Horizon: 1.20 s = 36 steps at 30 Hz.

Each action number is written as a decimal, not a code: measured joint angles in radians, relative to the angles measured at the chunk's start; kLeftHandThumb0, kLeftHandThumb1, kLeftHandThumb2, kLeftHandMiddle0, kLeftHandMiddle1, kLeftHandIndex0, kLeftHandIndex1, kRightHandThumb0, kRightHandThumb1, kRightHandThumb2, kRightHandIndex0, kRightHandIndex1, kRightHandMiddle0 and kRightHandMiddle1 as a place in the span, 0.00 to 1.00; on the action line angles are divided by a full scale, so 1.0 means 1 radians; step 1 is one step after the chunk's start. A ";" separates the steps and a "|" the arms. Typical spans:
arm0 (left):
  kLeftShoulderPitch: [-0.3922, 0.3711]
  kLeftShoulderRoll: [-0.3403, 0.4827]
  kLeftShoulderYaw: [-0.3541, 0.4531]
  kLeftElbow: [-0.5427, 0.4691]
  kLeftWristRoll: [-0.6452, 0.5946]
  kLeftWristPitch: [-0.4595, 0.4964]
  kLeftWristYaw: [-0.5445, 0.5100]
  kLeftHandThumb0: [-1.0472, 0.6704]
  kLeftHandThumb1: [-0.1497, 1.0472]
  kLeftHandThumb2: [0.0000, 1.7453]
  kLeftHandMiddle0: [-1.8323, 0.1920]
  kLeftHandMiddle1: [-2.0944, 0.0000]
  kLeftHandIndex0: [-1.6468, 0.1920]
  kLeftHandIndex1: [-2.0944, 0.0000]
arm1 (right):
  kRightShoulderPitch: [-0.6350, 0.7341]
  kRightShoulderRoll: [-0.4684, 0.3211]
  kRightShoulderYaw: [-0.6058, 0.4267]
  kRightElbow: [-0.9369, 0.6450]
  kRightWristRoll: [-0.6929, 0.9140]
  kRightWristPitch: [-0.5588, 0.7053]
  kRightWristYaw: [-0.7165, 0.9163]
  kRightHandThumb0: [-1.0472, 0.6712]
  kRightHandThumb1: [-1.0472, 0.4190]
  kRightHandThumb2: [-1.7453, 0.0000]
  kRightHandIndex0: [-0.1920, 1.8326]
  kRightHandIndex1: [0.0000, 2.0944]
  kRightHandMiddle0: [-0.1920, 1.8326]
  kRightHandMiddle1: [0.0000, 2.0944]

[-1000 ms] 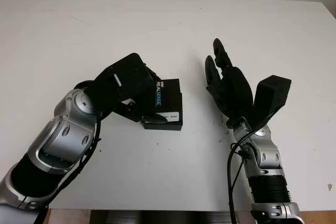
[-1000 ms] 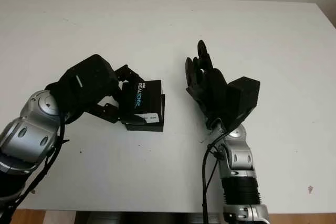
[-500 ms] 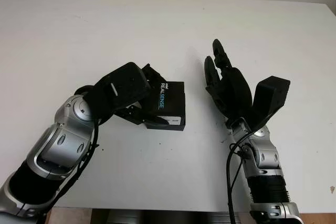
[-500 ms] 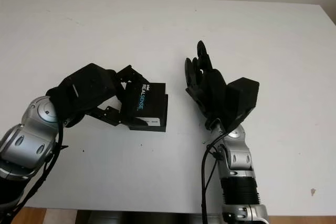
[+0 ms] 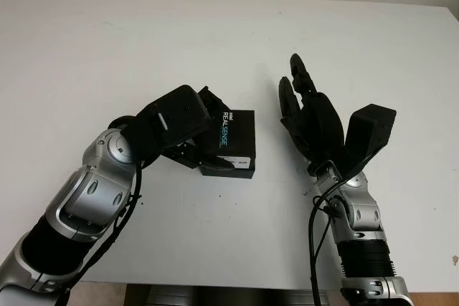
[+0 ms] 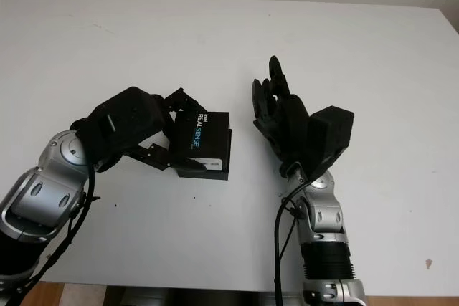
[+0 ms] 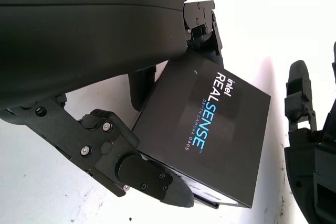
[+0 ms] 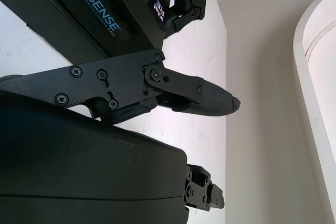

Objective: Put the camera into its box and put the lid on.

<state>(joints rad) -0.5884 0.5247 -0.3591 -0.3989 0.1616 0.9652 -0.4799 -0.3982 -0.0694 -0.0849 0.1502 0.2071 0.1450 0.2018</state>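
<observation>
The black camera box (image 5: 235, 141), its lid printed "REALSENSE", lies on the white table (image 5: 143, 41) near the middle. The lid sits on the base, whose lower edge shows beneath the white label (image 5: 241, 163) on the lid's near side. My left hand (image 5: 213, 131) is shut on the box from its left side, one finger (image 7: 152, 179) along the near edge and another (image 7: 202, 22) at the far edge. The lid (image 7: 210, 114) is tilted slightly in that grasp. My right hand (image 5: 292, 80) is open, held upright a short way right of the box, not touching it.
The box's printed side (image 8: 100, 3) appears beyond a finger (image 8: 194, 90) of the right hand. Bare white tabletop surrounds the hands, with its far edge at the back and its near edge close to my body.
My left arm has moved slightly to the right, sliding the box a little rightward towards the right hand. The right hand has stayed in place.
</observation>
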 measured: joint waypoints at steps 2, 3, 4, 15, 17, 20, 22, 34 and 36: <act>-0.014 0.000 -0.015 -0.004 0.000 0.032 -0.004 0.40 1.00 0.22 0.98 0.28 0.99 0.30 | 0.001 0.000 0.000 0.000 0.000 0.000 0.003 0.27 0.00 0.66 0.01 0.02 0.02 0.03; -0.024 0.001 -0.024 -0.007 0.000 0.056 -0.010 0.39 1.00 0.23 0.99 0.48 1.00 0.47 | 0.001 0.000 0.000 0.000 0.000 0.000 0.004 0.27 0.00 0.65 0.01 0.02 0.02 0.03; -0.035 0.008 -0.033 -0.011 0.000 0.070 -0.025 0.38 1.00 0.24 0.99 0.63 1.00 0.60 | 0.001 0.000 0.000 0.000 0.000 0.000 0.004 0.27 0.00 0.65 0.01 0.03 0.02 0.03; -0.179 0.146 -0.201 -0.040 -0.002 0.107 -0.203 0.30 1.00 0.21 1.00 1.00 1.00 1.00 | 0.001 0.001 -0.001 0.008 0.001 -0.006 0.004 0.28 0.00 0.65 0.01 0.03 0.01 0.02; -0.190 0.155 -0.215 -0.041 -0.002 0.110 -0.222 0.30 1.00 0.20 1.00 1.00 1.00 1.00 | 0.001 0.002 0.000 0.009 0.001 -0.006 0.004 0.27 0.00 0.65 0.01 0.03 0.01 0.02; -0.196 0.163 -0.228 -0.042 -0.004 0.110 -0.239 0.30 1.00 0.19 1.00 1.00 1.00 1.00 | 0.001 0.002 0.000 0.011 -0.001 -0.006 0.004 0.27 0.00 0.65 0.01 0.03 0.01 0.02; -0.203 0.169 -0.233 -0.042 -0.005 0.110 -0.254 0.30 1.00 0.18 1.00 1.00 1.00 1.00 | 0.001 0.002 0.000 0.012 -0.001 -0.006 0.003 0.27 0.00 0.66 0.01 0.03 0.01 0.03; -0.222 0.216 -0.265 -0.054 0.007 0.048 -0.305 0.29 1.00 0.17 1.00 1.00 1.00 1.00 | 0.001 0.005 0.000 0.014 -0.003 -0.009 -0.001 0.27 0.00 0.66 0.01 0.03 0.01 0.03; -0.222 0.225 -0.264 -0.064 0.007 0.049 -0.313 0.28 1.00 0.17 1.00 1.00 1.00 1.00 | 0.000 0.005 0.000 0.014 -0.003 -0.009 -0.001 0.27 0.00 0.66 0.01 0.03 0.02 0.03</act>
<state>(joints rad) -0.8108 0.7493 -0.6231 -0.4631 0.1687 1.0138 -0.7934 -0.3978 -0.0643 -0.0853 0.1643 0.2042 0.1356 0.2006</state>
